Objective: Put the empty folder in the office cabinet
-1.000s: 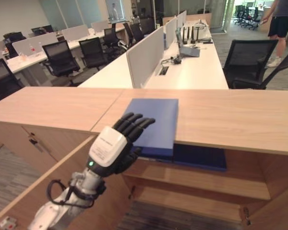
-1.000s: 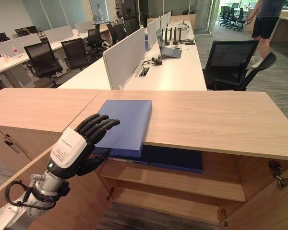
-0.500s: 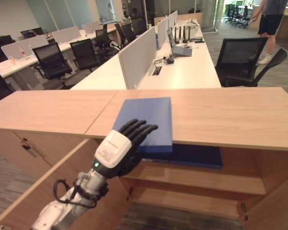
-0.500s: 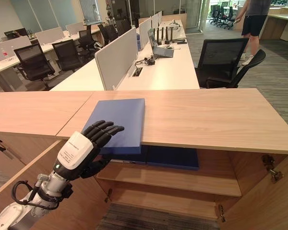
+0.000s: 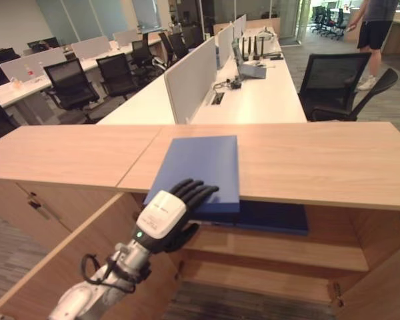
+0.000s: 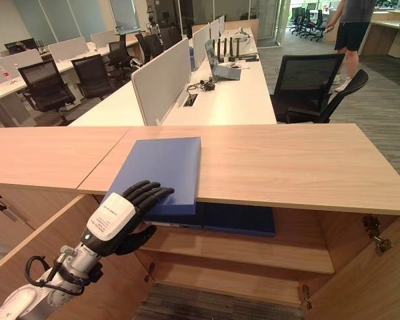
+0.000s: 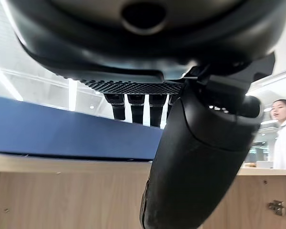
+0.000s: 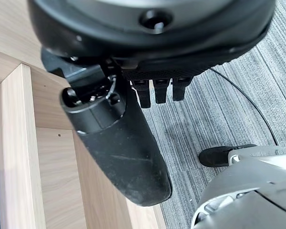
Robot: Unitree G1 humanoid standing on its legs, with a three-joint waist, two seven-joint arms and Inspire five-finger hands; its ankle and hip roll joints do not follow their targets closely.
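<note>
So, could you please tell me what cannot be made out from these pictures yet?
- Whether the blue folder on the cabinet top is empty: it lies closed.
- The left hand's thumb contact: hidden under the folder's overhanging edge in the eye views.
- The second blue folder on the shelf: mostly hidden by the cabinet top.

Bright even office light; wrist views backlit.

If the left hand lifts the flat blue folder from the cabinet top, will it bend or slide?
The flat blue folder probably stays stiff: its overhanging edge does not sag. It may slide on the smooth wooden cabinet top. The left hand is at its front edge.
</note>
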